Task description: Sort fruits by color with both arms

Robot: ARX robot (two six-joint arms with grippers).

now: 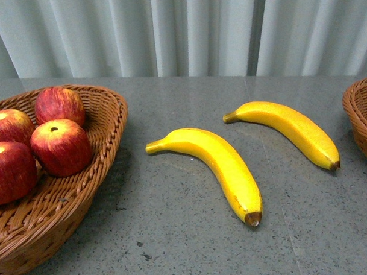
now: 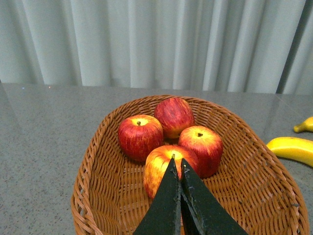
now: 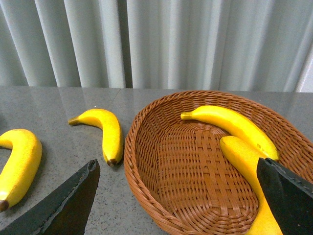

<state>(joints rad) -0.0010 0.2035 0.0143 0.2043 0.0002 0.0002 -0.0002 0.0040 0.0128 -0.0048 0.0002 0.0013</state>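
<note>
Several red apples lie in the wicker basket at the left. Two yellow bananas rest on the grey table between the baskets. In the left wrist view my left gripper is shut and empty, its tips just above the nearest apple in that basket. In the right wrist view my right gripper is open wide over the right basket, which holds two bananas. One finger is close over the nearer banana. Neither arm shows in the front view.
Only the rim of the right basket shows at the front view's right edge. A pale pleated curtain closes off the back of the table. The table bananas lie beside the right basket.
</note>
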